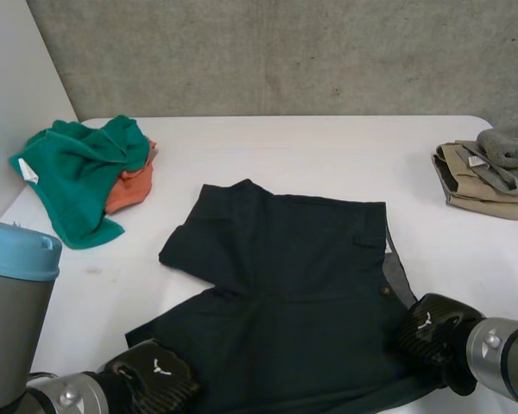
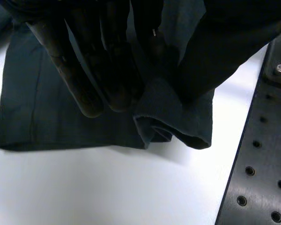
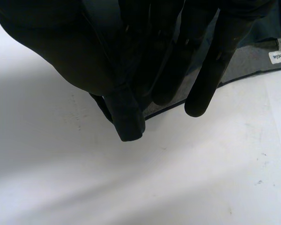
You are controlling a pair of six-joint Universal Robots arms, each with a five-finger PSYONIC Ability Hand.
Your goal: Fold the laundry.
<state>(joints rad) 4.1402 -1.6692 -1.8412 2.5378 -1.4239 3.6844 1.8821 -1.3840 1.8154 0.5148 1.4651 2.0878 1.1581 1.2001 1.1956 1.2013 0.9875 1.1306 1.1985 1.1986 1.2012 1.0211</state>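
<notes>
Laundry colours on our white table
We see blackish-green shorts, a teal garment, an orange garment, khaki trousers and a grey cloth, all unpatterned.

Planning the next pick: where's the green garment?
In the head view the green garment lies crumpled at the far left of the table, partly over an orange cloth, left of the dark shorts.
</notes>
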